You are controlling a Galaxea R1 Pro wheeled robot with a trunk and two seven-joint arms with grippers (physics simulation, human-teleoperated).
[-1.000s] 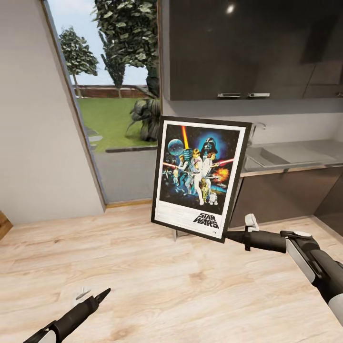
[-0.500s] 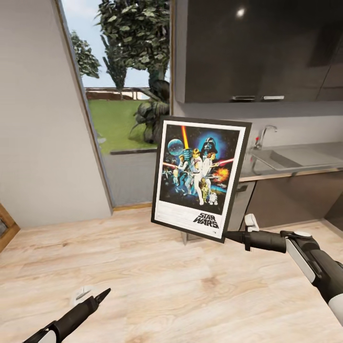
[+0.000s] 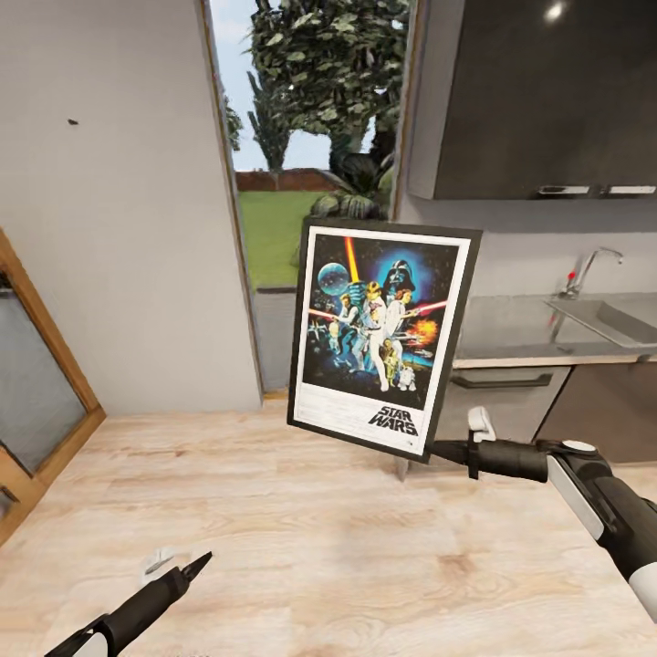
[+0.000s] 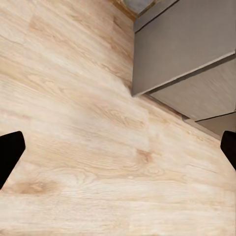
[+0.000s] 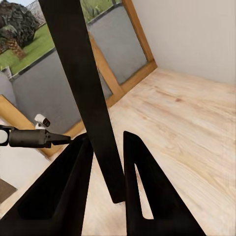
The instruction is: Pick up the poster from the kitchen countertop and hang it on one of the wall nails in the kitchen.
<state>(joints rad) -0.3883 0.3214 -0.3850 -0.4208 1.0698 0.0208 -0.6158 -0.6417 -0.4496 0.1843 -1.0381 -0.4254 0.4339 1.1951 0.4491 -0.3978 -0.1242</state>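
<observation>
The poster (image 3: 381, 338) stands near the middle of the head view, held upright in the air with a slight tilt, its black frame, white border and "STAR WARS" logo facing the camera. The right gripper (image 3: 436, 449) grips it at the lower right corner, the dark arm reaching in from the right edge of the frame. In the right wrist view the poster's black edge (image 5: 83, 93) runs as a thin slanted bar from the top of the frame down between the two dark fingers (image 5: 73, 182), which are closed against it on both sides — a firm pinch on the frame. The left gripper (image 3: 187, 570) sits at the lower left of the head view, low over the pale wooden floor (image 3: 301, 547). In the left wrist view its two black fingertips (image 4: 10, 155) show at the far left and right edges with only floor between them — spread wide and holding nothing. Behind the poster, at the right of the head view, the kitchen countertop (image 3: 511, 333) runs pale grey with a sink (image 3: 607, 319) and tap (image 3: 584, 269) set in it, dark glossy wall cabinets (image 3: 547, 100) above and dark fronts below. A tall window (image 3: 310, 146) at upper centre shows grass and trees. To its left is a plain grey wall (image 3: 119, 228) with a small dark nail (image 3: 72, 121) in the upper left of the frame. A wooden-framed glass door (image 3: 36, 383) leans in at the left edge.
</observation>
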